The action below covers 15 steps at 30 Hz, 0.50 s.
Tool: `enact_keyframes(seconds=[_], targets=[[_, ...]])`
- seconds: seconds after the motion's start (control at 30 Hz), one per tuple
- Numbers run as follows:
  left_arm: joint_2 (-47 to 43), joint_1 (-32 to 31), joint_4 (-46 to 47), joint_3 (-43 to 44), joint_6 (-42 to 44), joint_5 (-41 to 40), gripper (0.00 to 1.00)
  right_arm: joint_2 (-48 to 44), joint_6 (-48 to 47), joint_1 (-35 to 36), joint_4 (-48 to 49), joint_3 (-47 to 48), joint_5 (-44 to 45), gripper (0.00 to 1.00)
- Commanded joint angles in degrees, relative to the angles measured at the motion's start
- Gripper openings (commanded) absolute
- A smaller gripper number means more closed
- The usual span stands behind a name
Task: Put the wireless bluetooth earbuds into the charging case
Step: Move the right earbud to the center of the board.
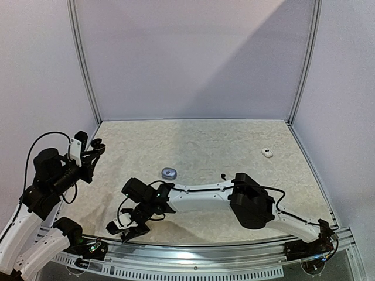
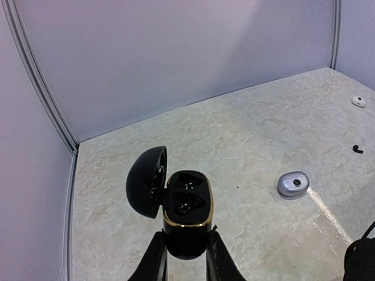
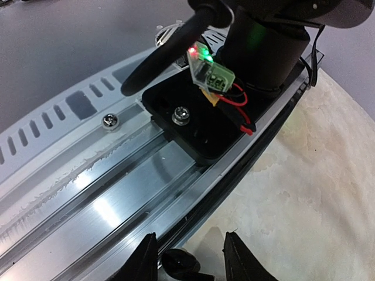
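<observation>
My left gripper [image 2: 186, 235] is shut on a black charging case [image 2: 187, 205] with a gold rim. It holds the case above the table's left side, lid swung open to the left and both wells showing. In the top view this gripper [image 1: 94, 149] is raised at the left. My right gripper [image 1: 124, 230] is low at the table's near edge. In the right wrist view its fingers [image 3: 190, 237] stand apart around a black earbud [image 3: 181, 266], which lies close to the left finger beside the metal rail. A pale silver earbud [image 2: 292, 184] case lies mid-table [image 1: 169, 172]. A small white case [image 1: 267, 153] lies at the far right.
A small black piece [image 1: 223, 175] lies on the table beside the right arm's elbow. The aluminium rail [image 3: 99, 199] and the left arm's black base mount [image 3: 199, 126] run right next to the right gripper. White walls close off the back and sides.
</observation>
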Motion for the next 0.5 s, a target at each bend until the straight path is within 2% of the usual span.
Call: enact_keyframes(seconds=[0.0, 0.33, 0.47], targets=[[-0.73, 0.77, 1.27, -0.82, 0.45, 0.47, 0.0, 3.29, 0.88, 1.11, -4.08, 1.76, 2.12, 0.38], [-1.11, 0.86, 1.3, -0.98, 0.38, 0.32, 0.0, 3.0, 1.55, 1.09, -7.21, 1.64, 5.51, 0.25], [-1.11, 0.81, 1.43, -1.06, 0.42, 0.25, 0.0, 1.38, 1.7, 0.91, -6.11, -1.33, 6.84, 0.2]])
